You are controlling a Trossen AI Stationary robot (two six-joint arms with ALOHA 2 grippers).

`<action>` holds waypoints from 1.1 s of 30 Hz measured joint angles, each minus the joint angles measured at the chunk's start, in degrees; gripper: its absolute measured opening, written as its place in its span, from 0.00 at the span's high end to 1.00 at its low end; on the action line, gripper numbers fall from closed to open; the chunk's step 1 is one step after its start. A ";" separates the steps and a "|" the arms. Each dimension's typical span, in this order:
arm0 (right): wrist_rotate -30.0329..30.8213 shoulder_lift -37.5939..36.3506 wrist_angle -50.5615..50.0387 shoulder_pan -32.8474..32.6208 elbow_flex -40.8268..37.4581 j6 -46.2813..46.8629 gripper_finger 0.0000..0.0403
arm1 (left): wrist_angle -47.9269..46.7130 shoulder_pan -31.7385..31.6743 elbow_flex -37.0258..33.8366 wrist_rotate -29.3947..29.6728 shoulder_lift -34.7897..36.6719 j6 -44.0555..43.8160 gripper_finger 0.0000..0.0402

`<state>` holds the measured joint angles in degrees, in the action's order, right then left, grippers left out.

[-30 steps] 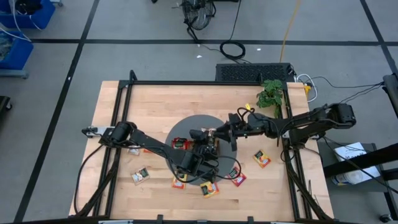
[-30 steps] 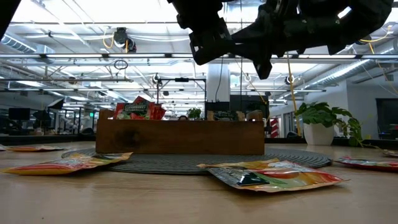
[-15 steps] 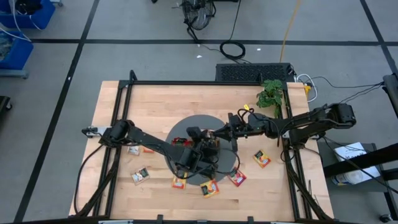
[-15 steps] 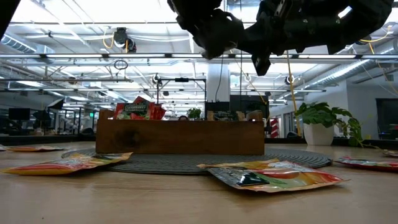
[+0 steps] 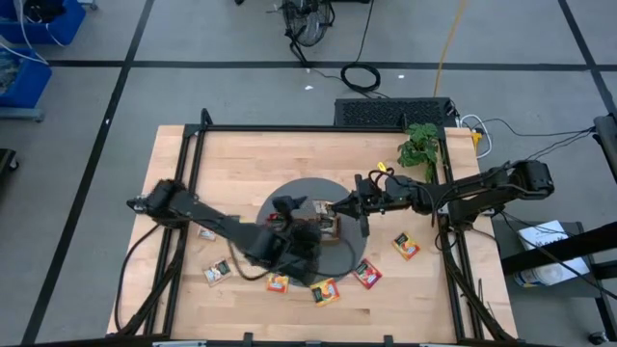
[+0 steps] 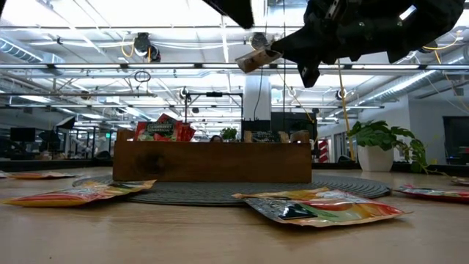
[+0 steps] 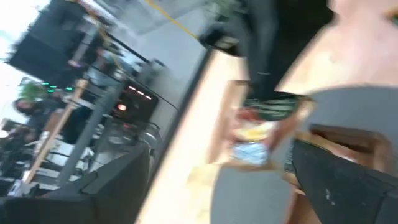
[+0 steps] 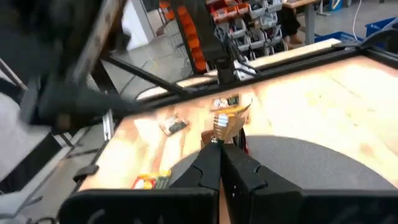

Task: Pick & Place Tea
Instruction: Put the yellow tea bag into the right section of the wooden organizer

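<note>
The right gripper (image 8: 216, 144) has its fingers pinched tight on one tea packet (image 6: 258, 59), holding it by an edge up in the air above the wooden tray (image 6: 212, 161), which sits on the round grey mat (image 5: 289, 191) mid-table. To my eye this is a handover just finished: the left gripper (image 5: 289, 236) hangs close by over the mat, but I cannot make out its fingers, and nothing shows in them. From here the job looks like carrying the packet over the right compartment and lowering it before letting go, since a thing this light will flutter if dropped from height. Coming down edge-first should help it slot in beside the packets already standing at the tray's right end (image 6: 163, 130). The left arm wants to be clear of the tray first.

The held packet is small, flat and square, pale with some orange-yellow and dark print, hanging tilted. Other packets lie loose on the table (image 5: 366, 145) in front of the mat, red and orange ones (image 5: 325, 290) among them, and one (image 5: 406, 247) off to the right
</note>
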<state>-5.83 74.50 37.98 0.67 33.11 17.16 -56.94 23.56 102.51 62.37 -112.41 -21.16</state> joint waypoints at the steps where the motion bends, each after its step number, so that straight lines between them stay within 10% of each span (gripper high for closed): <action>1: 0.05 -0.36 -0.84 -0.02 -0.02 -0.18 1.00 | 0.25 0.80 -2.06 1.51 1.89 -1.24 0.03; 9: -0.56 -3.57 -6.18 -0.02 -0.03 -1.25 1.00 | 15.02 4.21 -26.03 -0.64 23.62 -2.00 0.02; 17: -3.23 -5.62 -25.78 -0.55 6.94 -4.66 1.00 | 61.59 -0.46 -52.50 -38.80 44.60 23.55 0.02; 25: -0.43 -1.64 -58.75 -3.83 24.88 -17.23 1.00 | 74.29 -3.59 -65.24 -46.20 54.88 22.52 0.02; 33: -4.89 6.83 -59.13 -4.38 26.57 -24.94 1.00 | 81.07 -5.34 -70.24 -54.75 56.95 22.07 0.02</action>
<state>-10.72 81.33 -21.15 -3.71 59.68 -7.78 24.12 18.22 32.27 7.62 -55.46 0.91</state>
